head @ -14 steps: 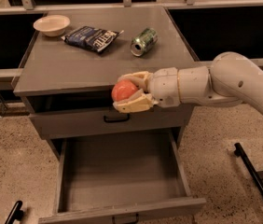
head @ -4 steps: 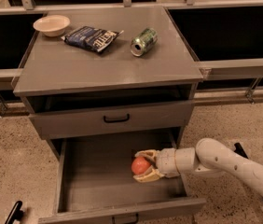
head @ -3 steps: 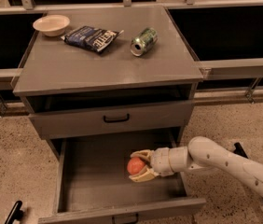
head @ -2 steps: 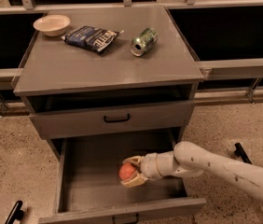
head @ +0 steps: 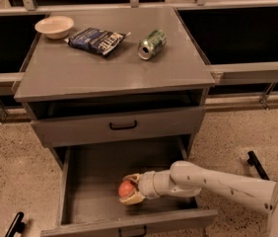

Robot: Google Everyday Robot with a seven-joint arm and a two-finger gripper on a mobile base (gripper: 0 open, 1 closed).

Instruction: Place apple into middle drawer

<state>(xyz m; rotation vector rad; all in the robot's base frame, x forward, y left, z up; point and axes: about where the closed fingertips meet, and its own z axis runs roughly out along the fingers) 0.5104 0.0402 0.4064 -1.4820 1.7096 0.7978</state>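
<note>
The apple, small, round and orange-red, sits between the fingers of my gripper. The gripper is opening around it and is down inside the open middle drawer, close to the drawer's flat grey floor, near its front and a little right of centre. I cannot tell whether the apple touches the floor. My white arm reaches in from the right over the drawer's right wall.
A shut drawer with a black loop handle sits above the open one. On the cabinet top lie a green soda can, a dark chip bag and a small bowl. Speckled floor lies around the cabinet.
My gripper carried the apple from in front of the upper drawer down into the open drawer, then moved it left and toward the drawer's front, lower to the floor.
</note>
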